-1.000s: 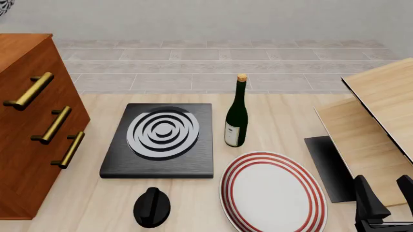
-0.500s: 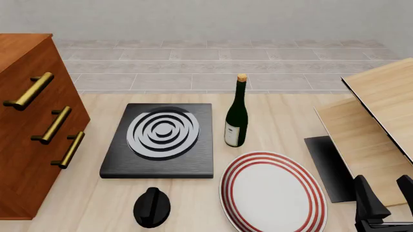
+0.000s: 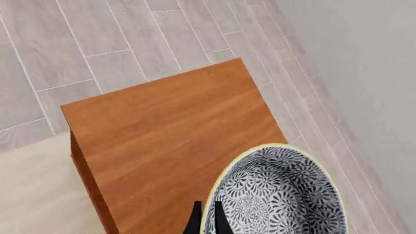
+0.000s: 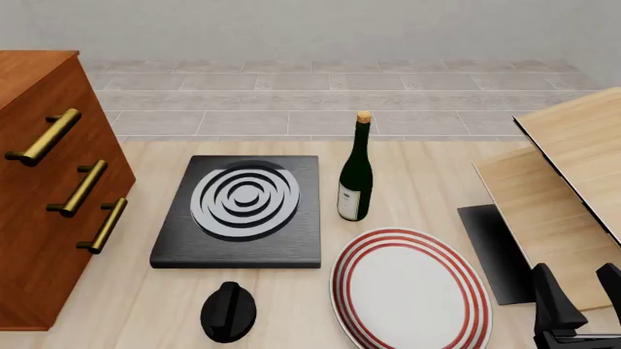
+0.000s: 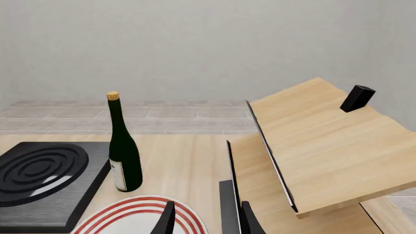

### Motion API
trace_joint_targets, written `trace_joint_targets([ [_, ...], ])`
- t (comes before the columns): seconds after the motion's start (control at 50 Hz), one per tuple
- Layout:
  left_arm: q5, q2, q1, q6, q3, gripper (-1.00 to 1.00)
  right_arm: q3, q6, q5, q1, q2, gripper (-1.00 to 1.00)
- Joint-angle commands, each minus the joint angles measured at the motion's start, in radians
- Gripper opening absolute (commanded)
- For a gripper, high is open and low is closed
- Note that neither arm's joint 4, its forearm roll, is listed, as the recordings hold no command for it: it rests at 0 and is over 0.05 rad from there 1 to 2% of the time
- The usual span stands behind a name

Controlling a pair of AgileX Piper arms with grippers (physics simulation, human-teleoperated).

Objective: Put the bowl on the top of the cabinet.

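In the left wrist view the blue-and-white flowered bowl (image 3: 279,195) with its pale rim hangs over one corner of the reddish-brown cabinet (image 3: 169,141) top. My left gripper (image 3: 206,205) is shut on the bowl's rim, one finger inside and one outside. Whether the bowl touches the wood cannot be told. In the front view the cabinet (image 4: 39,182) stands at the left with three brass handles; the bowl and the left gripper are out of that frame. My right gripper (image 4: 579,294) stands open and empty at the near right, also seen as the right gripper (image 5: 208,219) over the plate's edge.
A black stove (image 4: 243,207) with a coil sits mid-table, a dark wine bottle (image 4: 355,174) beside it. A white plate with red rings (image 4: 408,291) and a black knob (image 4: 228,311) lie near the front. Pale wood boards (image 4: 572,167) slant up at the right over a dark mat (image 4: 490,251).
A sliver of the bowl seen in the front view's top-left corner a second ago is gone from that view. The right arm and the table objects have not moved.
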Motion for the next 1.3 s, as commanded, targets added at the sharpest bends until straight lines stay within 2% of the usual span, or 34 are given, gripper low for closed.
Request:
trace_joint_targets([
  [0.02,-0.017,-0.006,0.033,-0.003,0.037,-1.00,0.000,0.000,0.000,0.000,0.000,1.00],
  [0.5,-0.059,-0.008,0.035,-0.034,0.130,-1.00,0.000,0.000,0.000,0.000,0.000,1.00],
  [1.3,-0.104,-0.001,0.071,-0.034,0.196,-1.00,0.000,0.000,0.000,0.000,0.000,1.00],
])
